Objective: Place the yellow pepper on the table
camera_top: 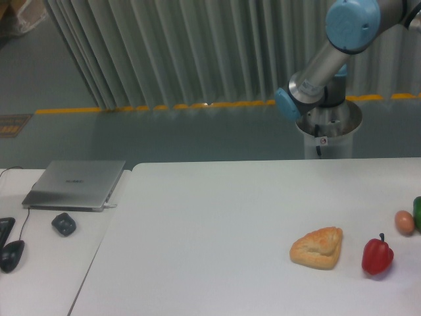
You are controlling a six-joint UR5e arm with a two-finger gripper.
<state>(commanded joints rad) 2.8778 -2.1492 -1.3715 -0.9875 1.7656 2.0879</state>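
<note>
The yellow pepper is out of view. The wide white table (217, 224) fills the lower part of the camera view. Only the arm's upper links show at the top right, with a blue-capped elbow joint (352, 24) and its silver base (327, 125) behind the table's far edge. The gripper itself lies beyond the frame's right side, so nothing of its fingers or what they hold shows.
A tan bread pastry (318, 247), a red bell pepper (377, 255), an egg (404, 222) and a green item (417, 212) at the edge sit on the table's right. The left desk holds a shut laptop (74, 184), a dark puck (63, 224) and a mouse (12, 255).
</note>
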